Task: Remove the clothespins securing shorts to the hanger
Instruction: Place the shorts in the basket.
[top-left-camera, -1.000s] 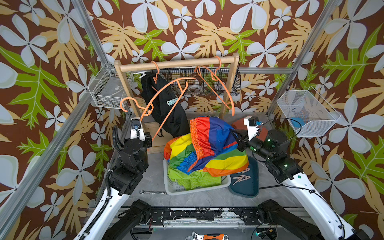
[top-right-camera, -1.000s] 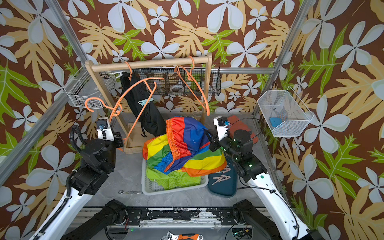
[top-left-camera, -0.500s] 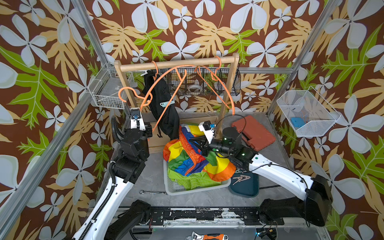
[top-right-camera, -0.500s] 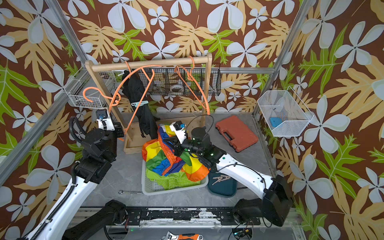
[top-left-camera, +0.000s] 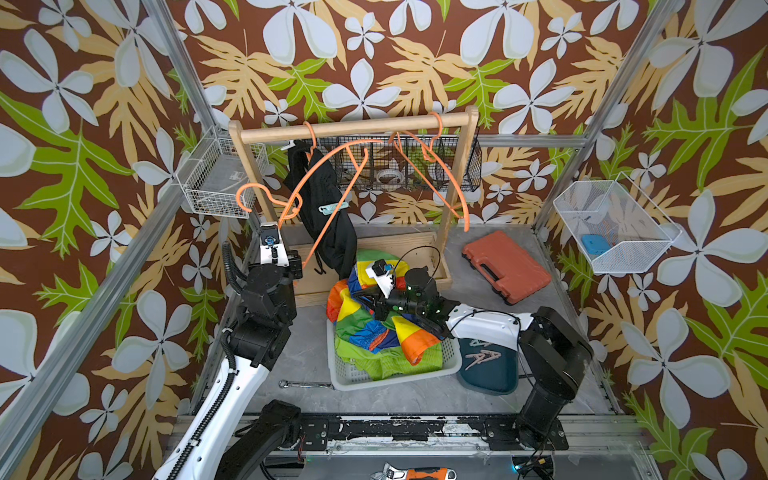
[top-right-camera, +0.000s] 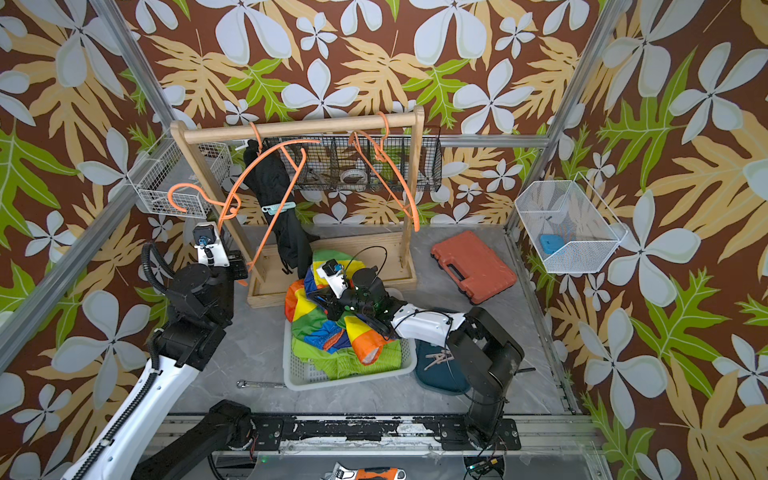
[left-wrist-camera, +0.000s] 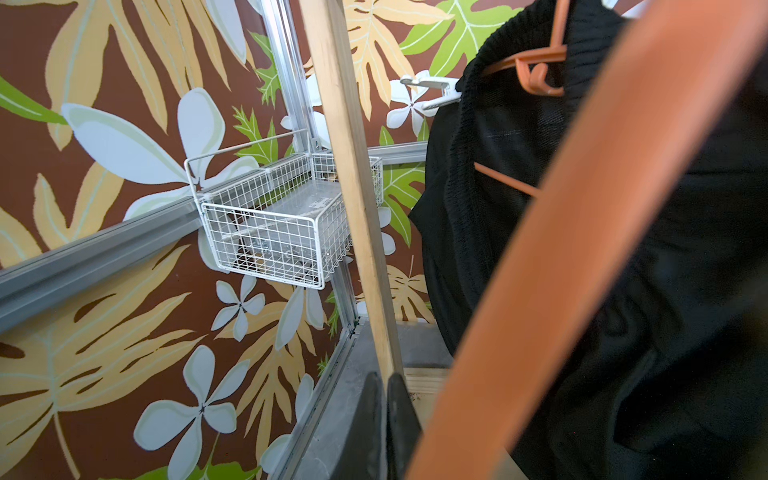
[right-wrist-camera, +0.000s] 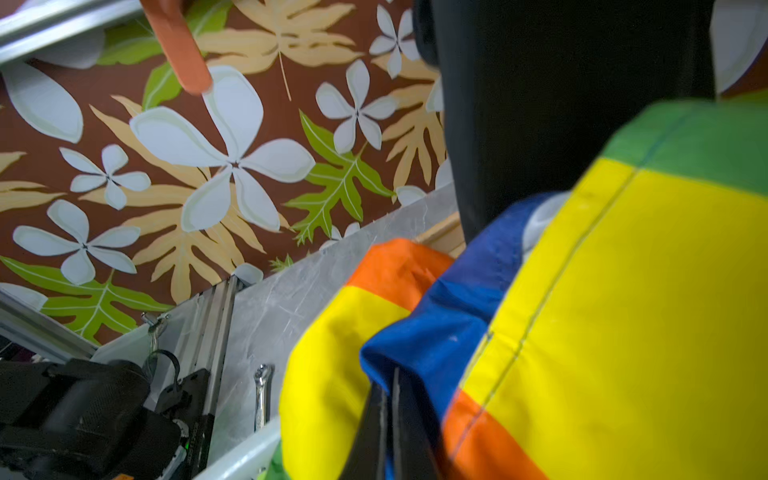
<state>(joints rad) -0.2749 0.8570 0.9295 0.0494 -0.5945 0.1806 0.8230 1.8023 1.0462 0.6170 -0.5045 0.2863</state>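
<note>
Right gripper (right-wrist-camera: 386, 384) now low over basket (top-left-camera: 345, 380), reaching toward 9 o'clock; 1 s ago it was raised at basket's 3 o'clock side. Fingers pressed together, pinching blue fold of colour-blocked shorts (top-left-camera: 365, 328), now bunched in basket, no longer spread high. Left gripper (left-wrist-camera: 387, 380): fingers pressed together beside orange hanger (left-wrist-camera: 575, 249); grip on it unclear. Teal clothespin (top-left-camera: 332, 206) clipped on black shorts (top-left-camera: 332, 237), 11 o'clock of basket.

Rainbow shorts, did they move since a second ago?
Yes. The colour-blocked shorts have sunk lower and bunched up in the white basket, shifting away from the orange case.
</note>
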